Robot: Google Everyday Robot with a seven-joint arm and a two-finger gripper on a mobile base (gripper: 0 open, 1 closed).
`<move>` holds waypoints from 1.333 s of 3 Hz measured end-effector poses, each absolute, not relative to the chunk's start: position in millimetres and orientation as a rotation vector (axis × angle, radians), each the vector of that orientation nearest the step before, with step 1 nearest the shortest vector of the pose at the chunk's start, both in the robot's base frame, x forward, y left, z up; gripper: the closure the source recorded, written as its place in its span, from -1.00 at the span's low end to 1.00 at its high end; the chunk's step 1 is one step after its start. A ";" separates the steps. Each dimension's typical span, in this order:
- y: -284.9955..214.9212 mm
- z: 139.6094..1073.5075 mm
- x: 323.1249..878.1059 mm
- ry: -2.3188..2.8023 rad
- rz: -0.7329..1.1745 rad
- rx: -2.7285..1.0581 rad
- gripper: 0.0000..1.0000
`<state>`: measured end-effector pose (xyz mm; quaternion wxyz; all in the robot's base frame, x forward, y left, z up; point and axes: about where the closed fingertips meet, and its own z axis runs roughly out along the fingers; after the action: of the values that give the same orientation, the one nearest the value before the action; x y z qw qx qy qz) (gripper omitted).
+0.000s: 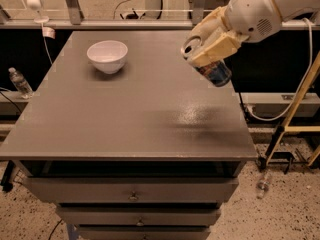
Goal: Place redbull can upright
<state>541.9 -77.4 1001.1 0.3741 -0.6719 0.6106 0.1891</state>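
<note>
The redbull can (216,73) is slim, silver and blue, and is held tilted in the air, its silver top facing up-left and its base pointing down-right. My gripper (210,40) is shut on the redbull can, its cream fingers (214,48) wrapped around the upper half. Can and gripper hang above the right side of the grey table (130,109), near its right edge. A soft shadow lies on the tabletop below.
A white bowl (107,56) stands at the table's back left. Drawers (132,191) run under the front edge. A plastic bottle (19,82) stands at left, a yellow frame (295,104) at right.
</note>
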 end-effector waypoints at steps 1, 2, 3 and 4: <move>-66.4 1003.1 546.0 1.523 0.635 -1.522 1.00; -61.9 999.0 547.6 1.465 0.734 -1.318 1.00; -61.0 995.4 551.8 1.411 0.775 -1.188 1.00; -63.1 987.4 557.5 1.377 0.802 -1.108 1.00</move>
<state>557.5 -63.1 987.4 0.5651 -0.4711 0.5852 0.3410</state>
